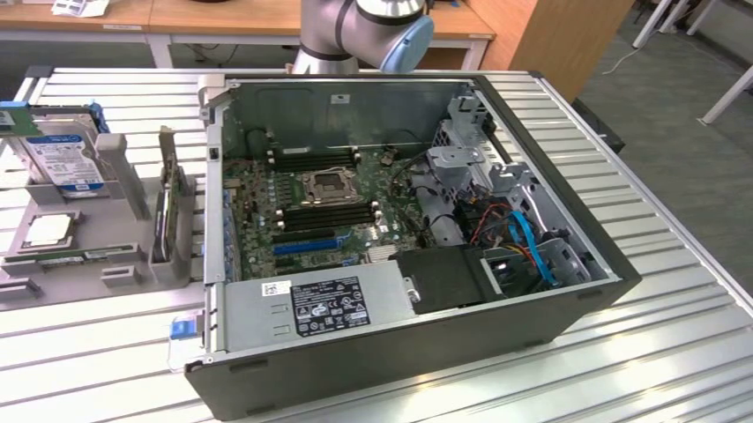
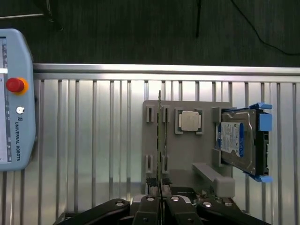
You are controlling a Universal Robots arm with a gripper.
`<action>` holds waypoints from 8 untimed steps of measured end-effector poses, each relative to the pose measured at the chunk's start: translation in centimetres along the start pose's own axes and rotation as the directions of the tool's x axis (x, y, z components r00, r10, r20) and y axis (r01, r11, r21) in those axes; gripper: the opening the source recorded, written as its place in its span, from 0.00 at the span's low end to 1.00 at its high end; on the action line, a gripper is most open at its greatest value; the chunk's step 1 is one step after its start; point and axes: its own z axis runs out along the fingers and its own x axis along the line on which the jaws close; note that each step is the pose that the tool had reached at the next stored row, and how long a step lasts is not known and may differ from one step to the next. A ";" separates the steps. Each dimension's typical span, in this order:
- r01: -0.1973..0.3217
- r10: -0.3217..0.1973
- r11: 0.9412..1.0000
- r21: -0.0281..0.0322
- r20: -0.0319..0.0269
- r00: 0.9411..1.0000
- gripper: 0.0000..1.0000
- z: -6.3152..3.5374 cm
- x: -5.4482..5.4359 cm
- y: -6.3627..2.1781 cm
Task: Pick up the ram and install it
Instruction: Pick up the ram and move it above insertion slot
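Wrist view: the gripper, closed on the ram, held on edge, hangs above the tray, at the side opposite the hard drive. Pick-up apparently done.

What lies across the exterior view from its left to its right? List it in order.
hard drive → upright green card → CPU socket → blue cables
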 end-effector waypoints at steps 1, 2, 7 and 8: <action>0.000 0.000 1.000 0.000 0.000 1.000 0.12 0.00 0.0 -0.09; 0.000 0.000 1.000 0.000 0.000 1.000 0.12 0.01 0.0 -0.20; 0.000 0.000 1.000 0.000 0.000 1.000 0.12 -0.02 0.0 -0.95; 0.000 0.000 1.000 0.000 0.000 1.000 0.12 -0.03 0.0 -1.13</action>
